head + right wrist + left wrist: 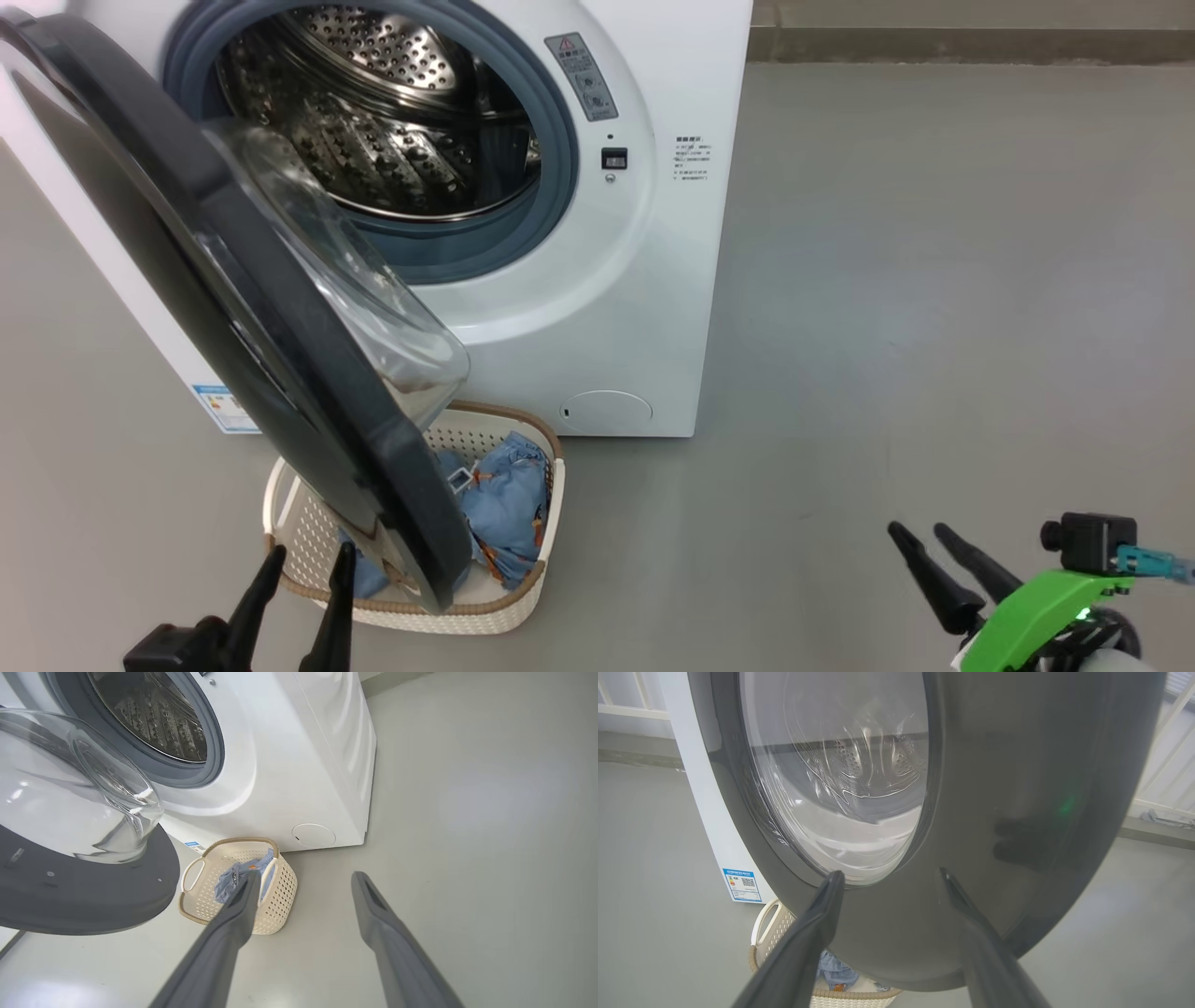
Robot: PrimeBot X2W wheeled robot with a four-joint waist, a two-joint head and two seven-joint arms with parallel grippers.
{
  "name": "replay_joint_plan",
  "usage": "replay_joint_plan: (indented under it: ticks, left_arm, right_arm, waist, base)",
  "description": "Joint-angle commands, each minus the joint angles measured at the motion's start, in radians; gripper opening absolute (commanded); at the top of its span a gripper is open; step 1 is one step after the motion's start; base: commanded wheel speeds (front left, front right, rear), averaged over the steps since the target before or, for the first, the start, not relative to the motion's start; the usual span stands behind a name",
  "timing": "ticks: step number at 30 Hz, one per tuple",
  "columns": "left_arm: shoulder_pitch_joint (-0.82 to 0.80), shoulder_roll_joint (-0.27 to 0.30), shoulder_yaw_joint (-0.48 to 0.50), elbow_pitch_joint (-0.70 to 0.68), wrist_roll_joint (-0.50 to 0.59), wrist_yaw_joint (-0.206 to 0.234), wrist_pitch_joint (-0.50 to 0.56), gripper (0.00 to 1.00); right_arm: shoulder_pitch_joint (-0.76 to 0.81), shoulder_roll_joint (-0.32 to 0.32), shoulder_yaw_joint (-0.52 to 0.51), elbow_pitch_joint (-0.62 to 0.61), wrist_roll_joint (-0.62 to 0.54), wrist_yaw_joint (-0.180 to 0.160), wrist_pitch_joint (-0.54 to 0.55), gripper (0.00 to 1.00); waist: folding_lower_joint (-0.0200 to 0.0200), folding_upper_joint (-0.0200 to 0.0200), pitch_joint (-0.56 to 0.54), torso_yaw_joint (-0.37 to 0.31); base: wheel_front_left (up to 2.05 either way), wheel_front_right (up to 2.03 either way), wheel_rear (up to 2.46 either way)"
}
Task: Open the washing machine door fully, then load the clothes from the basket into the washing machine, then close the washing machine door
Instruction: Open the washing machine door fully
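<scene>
Left end effector (311, 551): two long black fingers (254, 597), tapering to narrow tips, on a black blocky base (173, 651). Right end effector (920, 530): same dark pointed pair, backed by a glossy bright green shell (1041, 607). Above that, a black boxy camera housing (1088, 543) with a teal plug (1146, 562) and cable (1178, 567). Shallow slot near one tip.

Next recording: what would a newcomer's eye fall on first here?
The washing machine door, black-rimmed with a bulging glass bowl, stands swung open across the left of the head view. Behind it gapes the steel drum of the washing machine. Below the door, on the grey floor, the basket holds the light blue clothes.
</scene>
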Motion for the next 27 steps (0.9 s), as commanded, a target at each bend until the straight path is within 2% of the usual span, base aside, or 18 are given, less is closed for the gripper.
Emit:
replay_joint_plan:
  ticks: [1, 7, 15, 19, 27]
  left_arm:
    - [-0.011, 0.012, 0.042, -0.027, -0.001, -0.002, -0.006, 1.0]
    - [-0.009, 0.001, 0.062, -0.036, 0.006, -0.002, -0.006, 1.0]
    - [-0.013, -0.008, 0.064, -0.047, 0.017, -0.002, -0.006, 1.0]
    - [-0.013, -0.008, 0.067, -0.05, 0.02, -0.002, -0.006, 1.0]
    - [-0.013, -0.008, 0.065, -0.04, 0.025, -0.002, -0.006, 1.0]
  right_arm:
    - [0.003, -0.026, -0.008, -0.008, -0.032, 0.003, -0.015, 1.0]
    - [0.06, 0.014, -0.268, -0.039, -0.289, 0.003, -0.017, 1.0]
    - [0.183, 0.114, -0.579, -0.137, -0.563, 0.003, -0.017, 1.0]
    - [0.221, 0.155, -0.66, -0.176, -0.645, 0.003, -0.017, 1.0]
    - [0.266, 0.191, -0.699, -0.193, -0.708, 0.003, -0.017, 1.0]
  waist:
    - [0.0, 0.0, -0.002, 0.001]
    - [0.0, 0.0, -0.002, 0.003]
    - [0.0, 0.0, -0.003, 0.016]
    - [0.0, 0.0, -0.004, 0.019]
    - [0.0, 0.0, -0.004, 0.023]
  base:
    - [0.0, 0.0, 0.0]
    - [0.0, 0.0, 0.0]
    - [0.0, 0.0, 0.0]
    - [0.0, 0.0, 0.0]
    - [0.0, 0.0, 0.0]
